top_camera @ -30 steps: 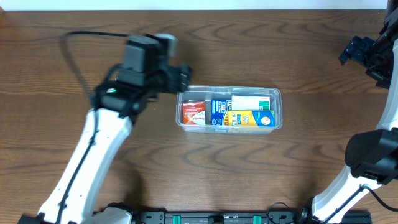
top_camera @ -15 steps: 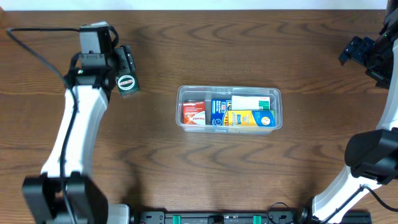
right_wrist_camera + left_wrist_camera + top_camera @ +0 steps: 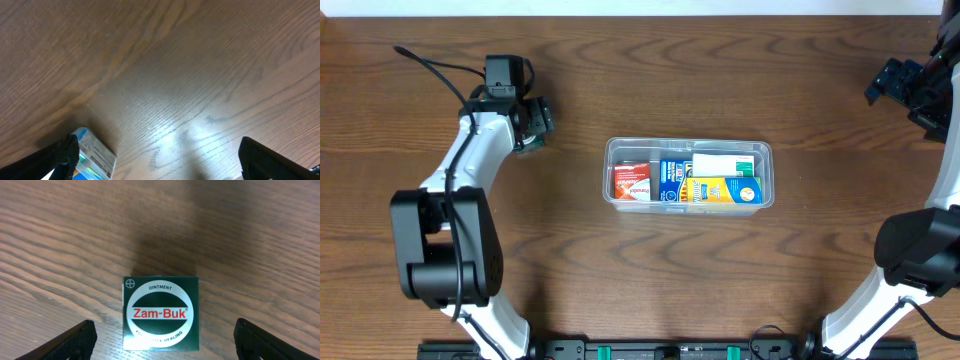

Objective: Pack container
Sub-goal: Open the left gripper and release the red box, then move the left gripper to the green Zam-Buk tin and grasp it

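The container (image 3: 688,174), a clear plastic tub, stands mid-table with several small boxes packed in it: red, blue, white-green and yellow. A green Zam-Buk ointment box (image 3: 161,314) lies flat on the wood, between the spread fingers of my left gripper (image 3: 164,330), which touch nothing. From overhead the left gripper (image 3: 533,122) is well left of the container and covers that box. My right gripper (image 3: 910,85) hangs open at the far right edge. In the right wrist view it (image 3: 160,170) holds nothing, and a corner of the container (image 3: 92,155) shows at lower left.
The left arm's black cable (image 3: 430,65) loops over the table's upper left. Bare brown wood (image 3: 720,290) surrounds the container. The right arm's base (image 3: 920,255) stands at the lower right edge.
The left arm has swung from beside the container's left end out to the upper left, and its gripper now points down over the green box. The right arm has not moved.
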### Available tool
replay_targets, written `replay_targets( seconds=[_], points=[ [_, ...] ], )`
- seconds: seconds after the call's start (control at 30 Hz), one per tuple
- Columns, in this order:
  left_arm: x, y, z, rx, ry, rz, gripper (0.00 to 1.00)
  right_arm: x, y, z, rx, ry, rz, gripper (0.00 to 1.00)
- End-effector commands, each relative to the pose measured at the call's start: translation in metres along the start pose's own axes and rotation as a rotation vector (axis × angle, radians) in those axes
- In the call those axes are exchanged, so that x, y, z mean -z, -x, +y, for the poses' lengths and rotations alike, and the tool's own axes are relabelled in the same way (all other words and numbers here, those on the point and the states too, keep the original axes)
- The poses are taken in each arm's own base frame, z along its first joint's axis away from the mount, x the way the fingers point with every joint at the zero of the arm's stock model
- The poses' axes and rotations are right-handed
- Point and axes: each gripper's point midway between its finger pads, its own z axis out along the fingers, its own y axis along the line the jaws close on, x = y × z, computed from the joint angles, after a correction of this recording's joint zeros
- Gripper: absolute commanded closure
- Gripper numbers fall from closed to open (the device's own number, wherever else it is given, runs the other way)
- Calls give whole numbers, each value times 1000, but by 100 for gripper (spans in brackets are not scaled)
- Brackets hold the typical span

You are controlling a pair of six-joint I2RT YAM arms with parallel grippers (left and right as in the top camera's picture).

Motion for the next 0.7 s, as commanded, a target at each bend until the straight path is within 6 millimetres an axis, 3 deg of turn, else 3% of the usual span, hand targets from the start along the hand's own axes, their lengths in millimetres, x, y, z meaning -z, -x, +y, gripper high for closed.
replay_targets(
  seconds=[0.0, 0.3, 0.57, 0.67],
  points=[
    [-11, -4, 2, 56, 20, 17, 11, 2, 4, -4, 2, -10, -13, 1],
    [-45, -25, 2, 52, 38, 85, 10, 2, 4, -4, 2, -10, -13, 1],
    [-51, -24, 0, 53, 35, 75, 10, 2, 4, -4, 2, -10, -13, 1],
    [-51, -23, 0, 54, 34, 73, 15, 2, 4, -4, 2, -10, -14, 1]
  ],
)
